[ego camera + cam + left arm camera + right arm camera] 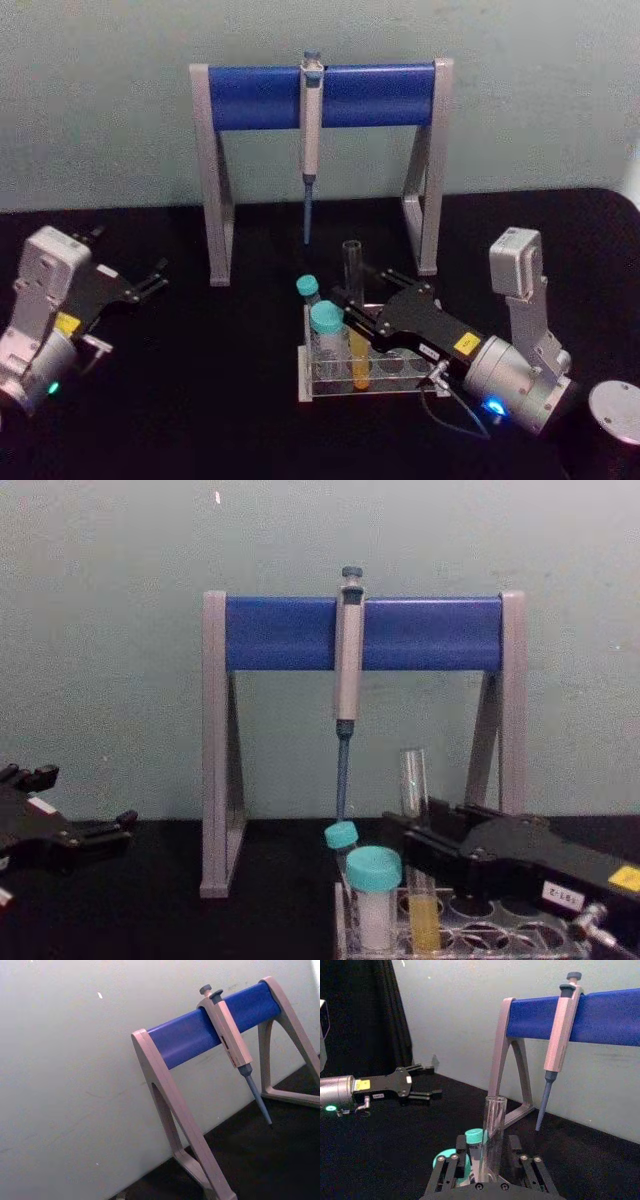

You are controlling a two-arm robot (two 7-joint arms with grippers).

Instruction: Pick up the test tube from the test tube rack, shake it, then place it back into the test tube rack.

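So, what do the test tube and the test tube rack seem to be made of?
The test tube looks like clear glass, smooth and glossy: the wall behind shows through its upper part, and yellow-orange liquid shows in its lower part. It could also be clear plastic. The test tube rack looks like clear, rigid plastic: the tube and vials show through its walls.

Pale grey-green wall (100,90) fills backdrop, plain, faint scuffs and small white fleck high up. Black cloth-covered desk (220,400) meets wall along straight edge. Grey-legged stand (212,180) with blue crossbar (250,97) near wall at desk's rear; grey pipette (311,130) hangs from bar centre, blue tip down, clear of desk. Black drape (365,1015) beside wall in right wrist view. Round grey disc (615,410) at desk's right edge. Light even, soft, no hard shadows.
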